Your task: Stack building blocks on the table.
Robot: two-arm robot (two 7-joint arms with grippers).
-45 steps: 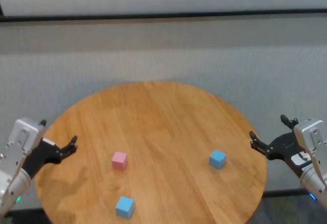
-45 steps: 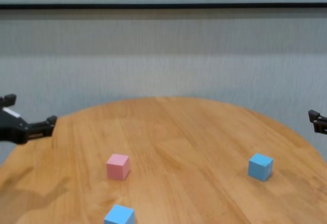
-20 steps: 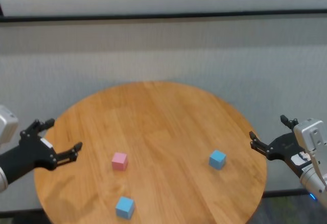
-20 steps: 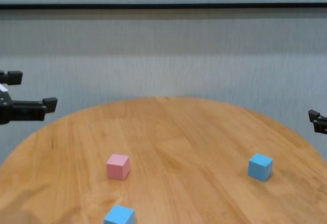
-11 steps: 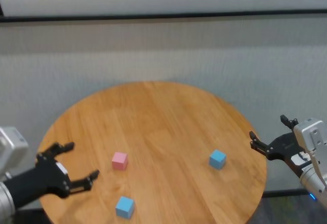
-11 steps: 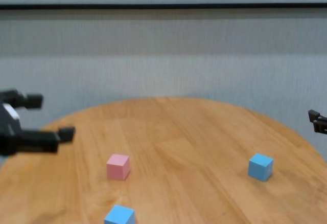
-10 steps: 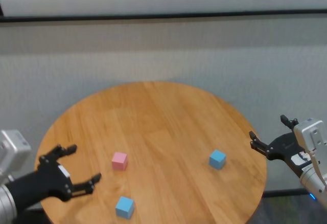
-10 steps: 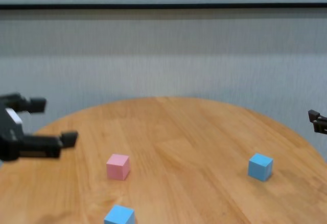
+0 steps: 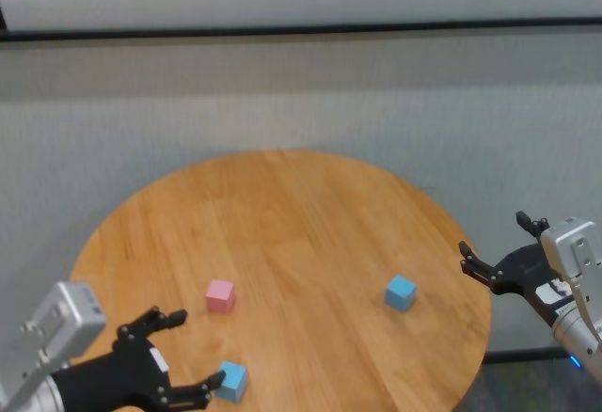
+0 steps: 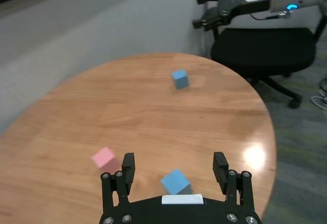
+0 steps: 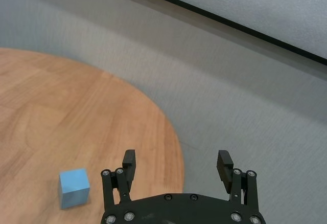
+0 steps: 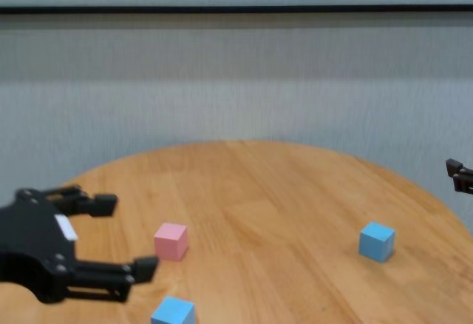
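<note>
Three building blocks lie apart on the round wooden table [image 9: 301, 205]. The pink block [image 9: 220, 294] sits left of centre. One light blue block [image 9: 231, 380] lies near the front edge, and the other light blue block [image 9: 401, 292] is at the right. My left gripper [image 9: 195, 351] hovers open over the front left of the table, just left of the near blue block [image 10: 176, 181], which shows a little ahead of its open jaws. My right gripper [image 9: 494, 233] stands open off the table's right edge, empty, with the right blue block [image 11: 74, 187] off to one side.
A grey wall runs behind the table. In the left wrist view a black office chair [image 10: 260, 50] stands on the floor past the table's right side, below the right gripper [image 10: 217, 9].
My left arm has swung from the table's left edge toward the front, bringing its open jaws close to the near blue block. The right arm and all blocks have stayed put.
</note>
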